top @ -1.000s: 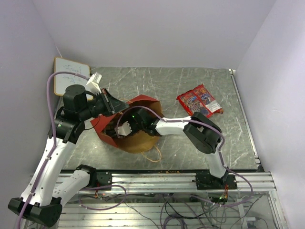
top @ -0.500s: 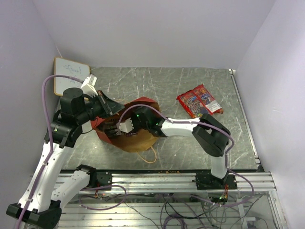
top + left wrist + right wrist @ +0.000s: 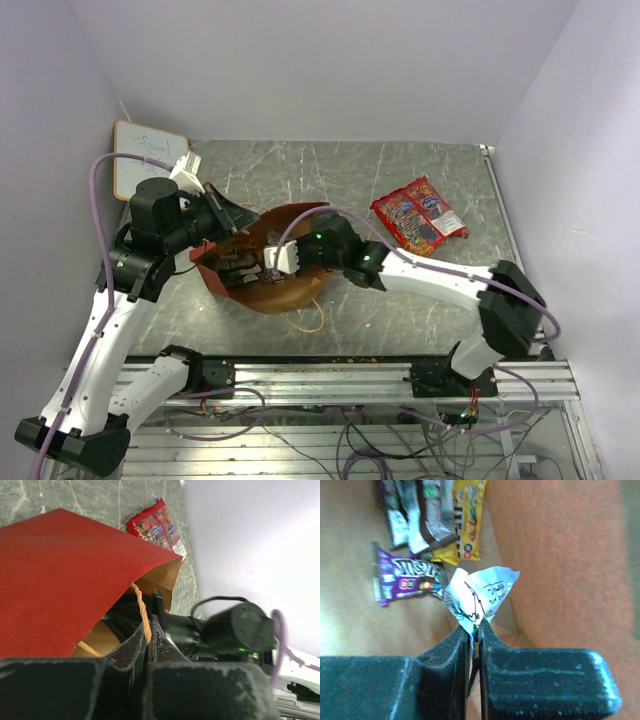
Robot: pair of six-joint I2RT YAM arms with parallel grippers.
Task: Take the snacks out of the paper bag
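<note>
Gripping the paper bag (image 3: 55, 575) by a handle, and a packet inside it.
At the left, the left jaws are pressed together on a twisted loop handle (image 3: 142, 611) of the bag, which sits on the counter (image 3: 330, 175), red outside and brown within. Reaching into its open mouth, the right jaws are clamped on a corner of a silvery packet (image 3: 481, 596). A purple pack (image 3: 404, 575) and a yellow pack (image 3: 468, 522) lie beyond it. Farther right, two red packets (image 3: 420, 215) rest on the counter, well apart from the bag.
</note>
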